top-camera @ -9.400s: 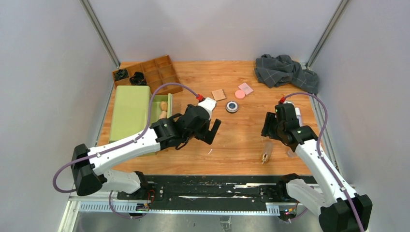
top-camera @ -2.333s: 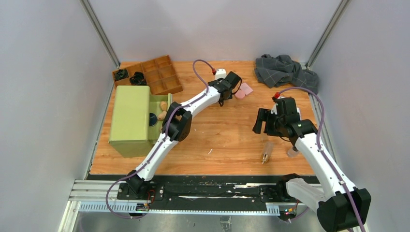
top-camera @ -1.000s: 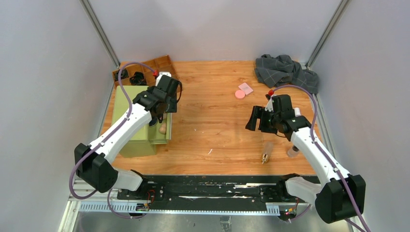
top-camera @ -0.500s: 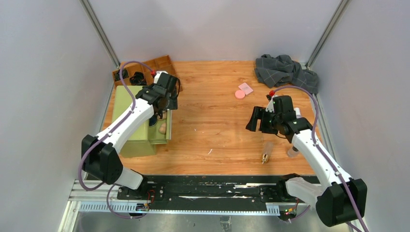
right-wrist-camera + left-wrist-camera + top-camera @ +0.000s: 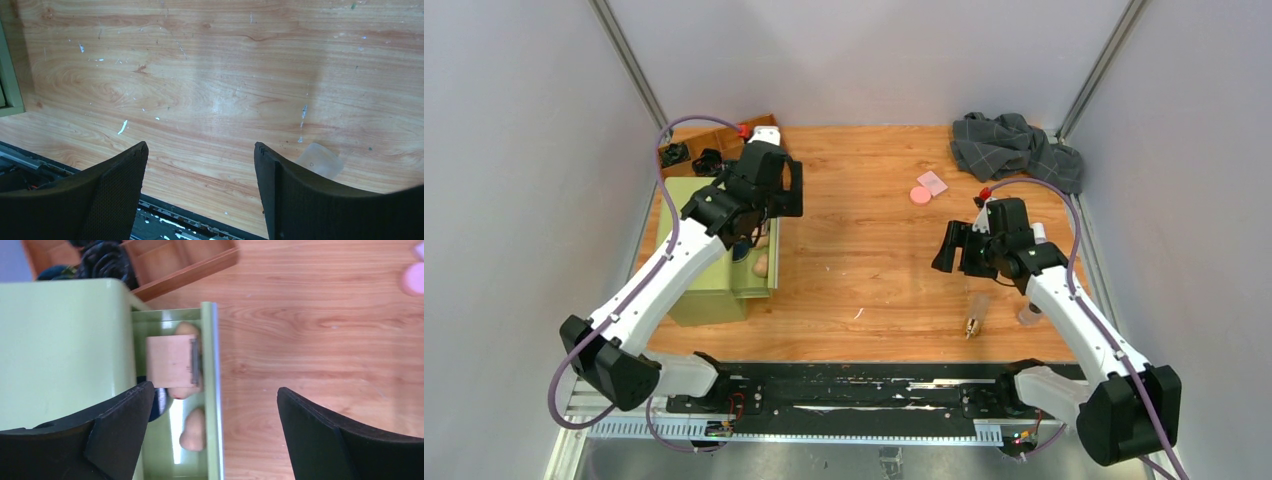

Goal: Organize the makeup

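**Both sets of fingers open, holding nothing; makeup split between drawer and tabletop.**
Nearest, a clear tube lies on the tabletop, close to the spread right fingers. The left fingers, spread wide, hover over the green drawer (beige sponge and tan square pad inside). Farther back, the pink disc lies just beside the pink square pad.

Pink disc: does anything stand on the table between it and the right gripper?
Nothing visible does. In the top view the wood between the right gripper and the pink disc is bare. The pink square pad lies just behind the disc, and the clear tube lies on the gripper's near side, off that line.
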`<act>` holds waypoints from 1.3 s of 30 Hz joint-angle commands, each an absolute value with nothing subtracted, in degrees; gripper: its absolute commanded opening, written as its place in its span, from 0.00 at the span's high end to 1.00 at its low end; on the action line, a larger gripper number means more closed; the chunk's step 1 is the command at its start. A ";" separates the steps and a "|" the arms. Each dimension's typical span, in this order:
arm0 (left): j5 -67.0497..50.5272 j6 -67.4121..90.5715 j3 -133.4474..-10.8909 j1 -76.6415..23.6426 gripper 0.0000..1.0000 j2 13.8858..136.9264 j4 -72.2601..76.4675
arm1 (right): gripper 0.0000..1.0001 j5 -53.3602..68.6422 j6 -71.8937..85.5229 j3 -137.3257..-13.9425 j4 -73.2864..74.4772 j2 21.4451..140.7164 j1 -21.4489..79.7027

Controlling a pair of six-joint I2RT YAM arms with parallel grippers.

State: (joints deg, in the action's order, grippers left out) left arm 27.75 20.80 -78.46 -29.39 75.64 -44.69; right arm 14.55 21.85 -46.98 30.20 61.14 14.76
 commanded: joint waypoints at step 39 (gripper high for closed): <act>15.99 28.24 -72.95 -47.29 0.01 75.27 -37.74 | 0.25 -0.11 28.24 -117.71 43.21 132.21 11.68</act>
State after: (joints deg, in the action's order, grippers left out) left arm 13.93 29.02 -71.20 -47.03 74.52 -37.87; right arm -2.74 23.38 -114.72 40.03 129.23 11.44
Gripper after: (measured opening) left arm 0.991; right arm 0.763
